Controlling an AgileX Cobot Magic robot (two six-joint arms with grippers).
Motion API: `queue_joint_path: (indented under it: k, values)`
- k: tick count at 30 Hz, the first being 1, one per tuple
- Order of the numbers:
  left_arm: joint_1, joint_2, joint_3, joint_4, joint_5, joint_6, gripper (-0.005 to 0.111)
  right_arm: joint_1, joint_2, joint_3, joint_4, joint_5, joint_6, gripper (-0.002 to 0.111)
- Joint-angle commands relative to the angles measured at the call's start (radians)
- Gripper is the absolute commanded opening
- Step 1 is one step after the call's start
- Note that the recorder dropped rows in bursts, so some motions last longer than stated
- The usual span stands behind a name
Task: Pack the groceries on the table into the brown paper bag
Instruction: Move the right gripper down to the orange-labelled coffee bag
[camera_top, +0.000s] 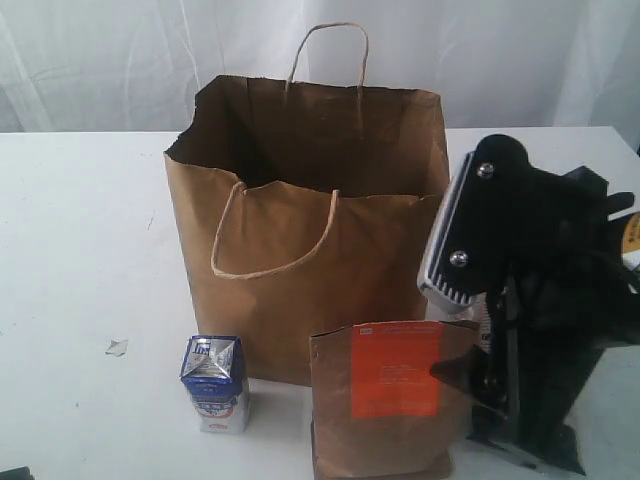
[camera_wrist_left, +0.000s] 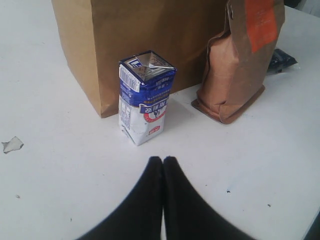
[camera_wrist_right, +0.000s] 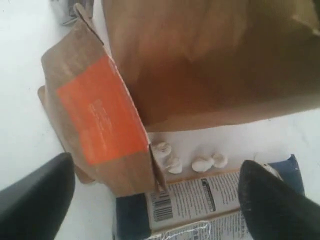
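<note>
The brown paper bag (camera_top: 310, 220) stands open and upright at the middle of the white table (camera_top: 80, 250). In front of it stand a small blue-white carton (camera_top: 215, 385) and a brown pouch with an orange label (camera_top: 390, 400). My left gripper (camera_wrist_left: 163, 159) is shut and empty, well above the table a short way from the carton (camera_wrist_left: 145, 95). My right gripper (camera_wrist_right: 155, 175) is open, hovering beside the pouch (camera_wrist_right: 100, 115) above a flat dark-blue noodle packet (camera_wrist_right: 210, 200). The packet lies on the table below its spread fingers, a little way from the bag's base (camera_wrist_right: 225, 60).
A small paper scrap (camera_top: 117, 347) lies on the table left of the carton. The right arm (camera_top: 550, 300) fills the right side of the exterior view and hides what is behind it. White curtain hangs behind the table.
</note>
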Motion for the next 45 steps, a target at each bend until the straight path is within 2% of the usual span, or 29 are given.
queue_joint_path:
  k: [1,9,15,21,34,36,41,45]
  values:
    - [0.000,-0.005,0.003,-0.007,0.005,0.000,0.000,-0.001,0.040,0.007,-0.003,-0.060,-0.023,0.082]
    - [0.000,-0.005,0.003,-0.007,0.005,0.000,0.000,-0.001,0.109,0.007,0.076,-0.073,-0.047,0.080]
    - [0.000,-0.005,0.003,-0.007,0.005,0.000,0.000,-0.001,0.126,0.007,0.238,0.001,-0.110,0.063]
    - [0.000,-0.005,0.003,-0.007,0.005,0.000,0.000,-0.001,0.126,0.007,0.288,0.033,-0.111,0.052]
    - [0.000,-0.005,0.003,-0.007,0.005,0.000,0.000,-0.001,0.229,0.007,0.285,0.008,-0.182,0.051]
    - [0.000,-0.005,0.003,-0.007,0.005,0.000,0.000,-0.001,0.243,0.007,0.285,0.006,-0.182,0.042]
    - [0.000,-0.005,0.003,-0.007,0.005,0.000,0.000,-0.001,0.242,0.007,0.297,0.014,-0.169,0.001]
    - [0.000,-0.005,0.003,-0.007,0.005,0.000,0.000,-0.001,0.199,0.007,0.332,0.025,-0.125,0.000]
